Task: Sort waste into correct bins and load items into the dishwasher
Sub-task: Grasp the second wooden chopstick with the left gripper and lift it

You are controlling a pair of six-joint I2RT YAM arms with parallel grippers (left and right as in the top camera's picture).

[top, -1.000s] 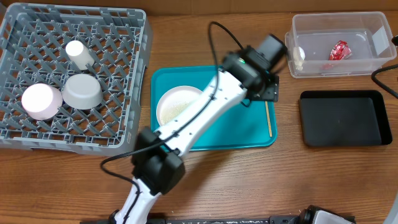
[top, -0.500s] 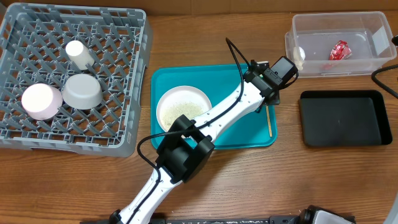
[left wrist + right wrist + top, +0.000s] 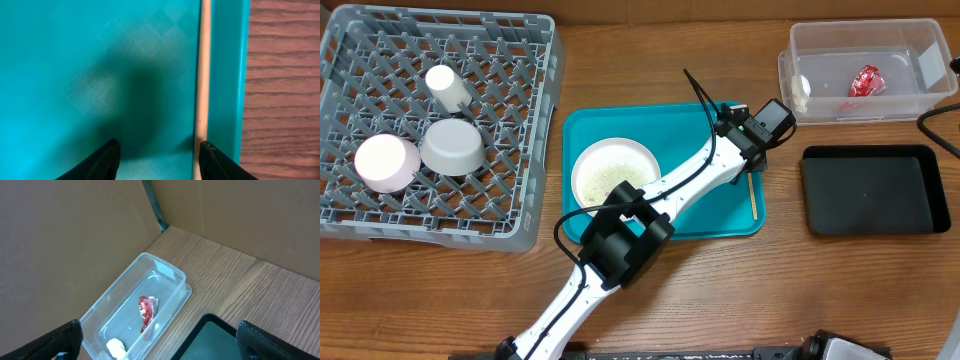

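Note:
A wooden chopstick lies along the right inner edge of the teal tray. My left gripper hovers low over its far end. In the left wrist view the chopstick runs just inside the right fingertip, and the left gripper is open with nothing clamped. The white plate with rice scraps sits on the tray. The clear tub holds the red wrapper and the tissue. My right gripper hangs wide open above the tub and the black tray.
The grey dish rack at the left holds the white cup, the grey-blue bowl and the pink bowl. The black tray lies right of the teal tray. Cardboard walls rise behind the table.
My left arm came down over the chopstick's far end, with its jaws narrowing. The right gripper has stayed still.

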